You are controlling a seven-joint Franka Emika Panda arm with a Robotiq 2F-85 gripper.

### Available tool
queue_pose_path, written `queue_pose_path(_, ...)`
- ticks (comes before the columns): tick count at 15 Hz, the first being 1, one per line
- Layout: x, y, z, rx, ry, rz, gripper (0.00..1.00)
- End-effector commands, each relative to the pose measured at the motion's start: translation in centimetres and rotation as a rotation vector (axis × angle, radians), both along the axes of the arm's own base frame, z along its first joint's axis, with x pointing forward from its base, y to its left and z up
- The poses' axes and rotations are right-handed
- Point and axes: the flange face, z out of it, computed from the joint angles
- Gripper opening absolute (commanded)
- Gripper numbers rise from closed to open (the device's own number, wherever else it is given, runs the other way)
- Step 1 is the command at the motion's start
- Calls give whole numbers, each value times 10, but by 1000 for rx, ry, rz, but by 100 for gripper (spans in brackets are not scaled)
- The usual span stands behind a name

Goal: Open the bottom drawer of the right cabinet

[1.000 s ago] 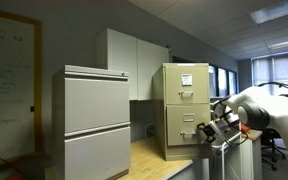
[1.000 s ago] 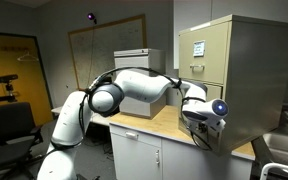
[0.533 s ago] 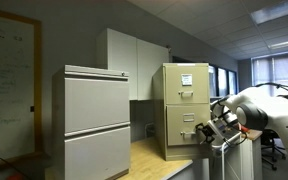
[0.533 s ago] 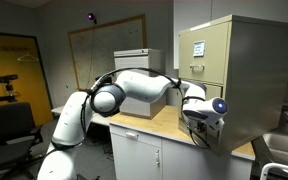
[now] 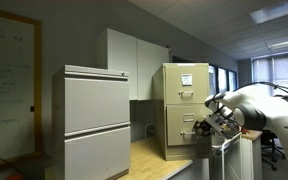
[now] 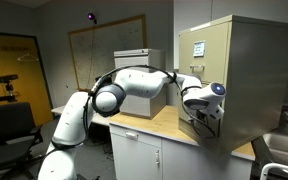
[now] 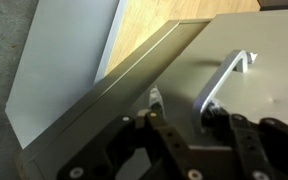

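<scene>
My dark fingers [image 7: 147, 128] stand apart, gripping nothing, tips right by the silver bar handle [image 7: 224, 78] of the tan metal bottom drawer [image 7: 254, 110], low on the narrow tan filing cabinet [image 5: 185, 85] standing on the wooden surface [image 7: 159, 22].

Bottom drawer [image 7: 269, 95] face blocks claw [image 7: 182, 118]; countertop [image 7: 149, 25] holds two filing cabinets.

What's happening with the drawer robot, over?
Gripper at the silver handle, partly open. Bottom drawer not visibly pulled out. Nothing seen blocking it.
</scene>
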Motion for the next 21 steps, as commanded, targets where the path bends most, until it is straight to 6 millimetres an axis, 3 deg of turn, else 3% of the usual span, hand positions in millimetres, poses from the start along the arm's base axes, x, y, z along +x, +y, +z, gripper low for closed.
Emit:
queue_pose_path(1,4,-5,4,-61,128,28,14)
queue_pose_path(3,9,1,11,-100,171,69,0)
queue_pose_path(6,11,18,20,-194,191,164,4)
queue_pose_path(11,-2,59,29,-357,230,233,4)
queue_pose_path(15,-3,83,20,-453,243,283,4)
queue_pose_path(21,-24,115,17,-491,239,349,4)
